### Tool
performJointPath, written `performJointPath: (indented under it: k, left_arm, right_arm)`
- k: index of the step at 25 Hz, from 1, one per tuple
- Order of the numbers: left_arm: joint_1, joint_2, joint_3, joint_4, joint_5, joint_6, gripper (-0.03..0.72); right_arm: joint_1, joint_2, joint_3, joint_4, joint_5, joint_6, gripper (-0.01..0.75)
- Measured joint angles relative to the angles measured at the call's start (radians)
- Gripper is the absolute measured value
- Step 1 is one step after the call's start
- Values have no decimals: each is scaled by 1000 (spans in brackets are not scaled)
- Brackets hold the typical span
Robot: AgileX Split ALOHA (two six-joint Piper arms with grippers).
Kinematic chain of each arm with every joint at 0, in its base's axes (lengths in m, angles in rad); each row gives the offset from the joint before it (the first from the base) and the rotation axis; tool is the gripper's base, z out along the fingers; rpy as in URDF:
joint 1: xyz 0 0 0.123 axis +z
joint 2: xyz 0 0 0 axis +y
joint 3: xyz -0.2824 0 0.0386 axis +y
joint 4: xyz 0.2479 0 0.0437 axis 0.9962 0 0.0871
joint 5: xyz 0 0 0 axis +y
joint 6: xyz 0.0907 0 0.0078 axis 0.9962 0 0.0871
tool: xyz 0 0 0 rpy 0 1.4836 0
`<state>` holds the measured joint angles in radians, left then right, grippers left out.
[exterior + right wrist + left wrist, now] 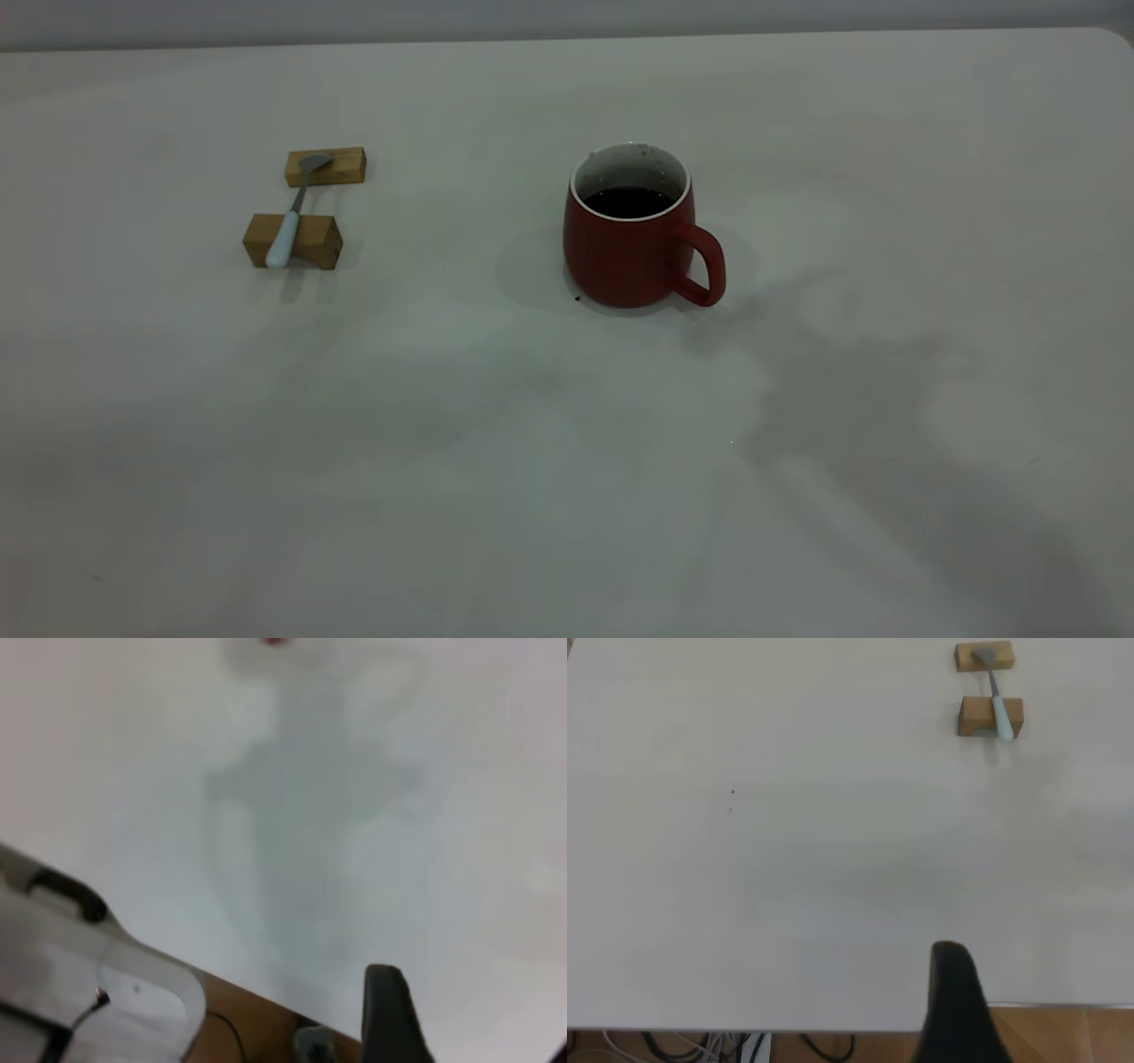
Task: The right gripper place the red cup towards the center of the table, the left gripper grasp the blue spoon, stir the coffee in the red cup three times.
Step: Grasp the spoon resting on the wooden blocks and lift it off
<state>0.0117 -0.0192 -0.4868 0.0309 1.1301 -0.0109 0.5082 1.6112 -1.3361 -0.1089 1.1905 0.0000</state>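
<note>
The red cup [629,239] stands upright right of the table's [496,461] middle, its handle pointing right, with dark coffee [627,202] inside. A red sliver of the cup [276,641] shows at the right wrist view's edge. The blue spoon [288,221] [998,700] lies bridged across two wooden blocks at the left, its bowl on the far block. Neither gripper appears in the exterior view. My left gripper [1028,1010] hangs over the table's near edge, far from the spoon, with one dark finger [952,992] showing alone. My right gripper [474,1028] is open and empty, well short of the cup.
The far block [325,166] and the near block [306,239] carry the spoon. A tiny dark speck [578,299] lies by the cup's base. Cables [700,1047] hang below the table edge, and a pale box [80,992] sits off the table beside the right arm.
</note>
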Motion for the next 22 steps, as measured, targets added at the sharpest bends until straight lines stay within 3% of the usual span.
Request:
performJointPath:
  k: [6, 14, 18, 22]
  left_arm:
    - [0, 0, 0, 0, 0, 0, 570]
    - [0, 0, 0, 0, 0, 0, 570]
    - [0, 0, 0, 0, 0, 0, 570]
    - [0, 0, 0, 0, 0, 0, 570]
  right_arm:
    - [0, -207, 110, -70, 27, 93, 568]
    - [-6, -605, 537, -115, 12, 177, 593]
    - [-71, -861, 733, -71, -169, 192, 593]
    - [-180, -1130, 840, -36, -192, 188, 593]
